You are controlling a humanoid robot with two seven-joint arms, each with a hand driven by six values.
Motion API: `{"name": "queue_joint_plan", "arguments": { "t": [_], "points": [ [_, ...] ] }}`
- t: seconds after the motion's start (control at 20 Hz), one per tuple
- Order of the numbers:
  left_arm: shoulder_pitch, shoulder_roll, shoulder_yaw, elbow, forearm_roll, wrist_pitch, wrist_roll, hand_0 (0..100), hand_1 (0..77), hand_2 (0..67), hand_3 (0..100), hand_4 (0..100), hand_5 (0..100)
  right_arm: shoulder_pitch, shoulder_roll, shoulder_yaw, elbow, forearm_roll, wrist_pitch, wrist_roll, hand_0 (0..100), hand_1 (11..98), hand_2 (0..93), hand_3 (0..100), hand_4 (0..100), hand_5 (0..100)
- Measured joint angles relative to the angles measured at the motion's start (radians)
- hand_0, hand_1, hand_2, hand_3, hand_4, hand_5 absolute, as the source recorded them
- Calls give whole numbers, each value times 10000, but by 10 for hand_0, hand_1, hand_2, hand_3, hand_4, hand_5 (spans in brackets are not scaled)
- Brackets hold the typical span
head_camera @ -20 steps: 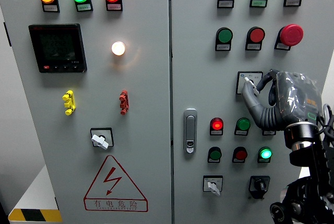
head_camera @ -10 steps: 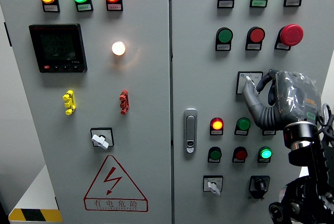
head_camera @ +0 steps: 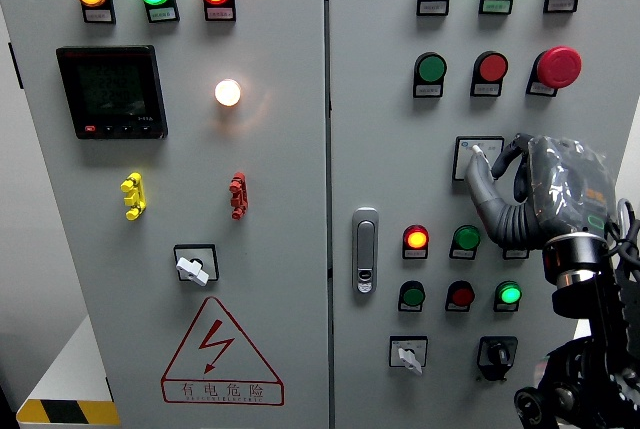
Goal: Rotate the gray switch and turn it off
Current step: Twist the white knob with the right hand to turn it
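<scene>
The gray switch point(head_camera: 474, 152) sits on its white square plate point(head_camera: 463, 157) on the cabinet's right door, below the middle row of buttons. My right hand point(head_camera: 488, 160) comes up from the lower right, wrapped in clear plastic. Its thumb and curled fingers point(head_camera: 480, 181) pinch the switch's small knob, hiding most of it. How the knob points is hard to tell. The left arm is out of sight.
Two similar gray rotary switches are elsewhere: one on the left door point(head_camera: 192, 267), one low on the right door point(head_camera: 405, 354), next to a black knob point(head_camera: 495, 353). A red mushroom button point(head_camera: 557, 67) is above my hand. The door handle point(head_camera: 365, 249) is to its left.
My right hand has stayed in the same place on the switch. Nothing on the panel has moved.
</scene>
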Motion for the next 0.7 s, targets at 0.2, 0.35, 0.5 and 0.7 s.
{"name": "queue_joint_plan", "arguments": {
  "t": [0.2,0.35,0.5,0.7],
  "points": [
    [0,0,0,0,0,0,1,0,0,132,183,96,118,0,0,-36,-4,0,-12,-11,758,350,701,998,992,1000],
    [0,0,0,0,0,0,2,0,0,132,183,96,118,0,0,-37,0,-1,-15,-12,769,347,697,999,992,1000],
    [0,0,0,0,0,0,1,0,0,132,183,96,118,-1,1,-37,26,-1,-33,-12,814,303,658,999,992,1000],
    [0,0,0,0,0,0,-7,0,0,132,183,95,118,-68,27,-20,226,0,-77,35,834,286,639,1000,922,1000]
  ]
}}
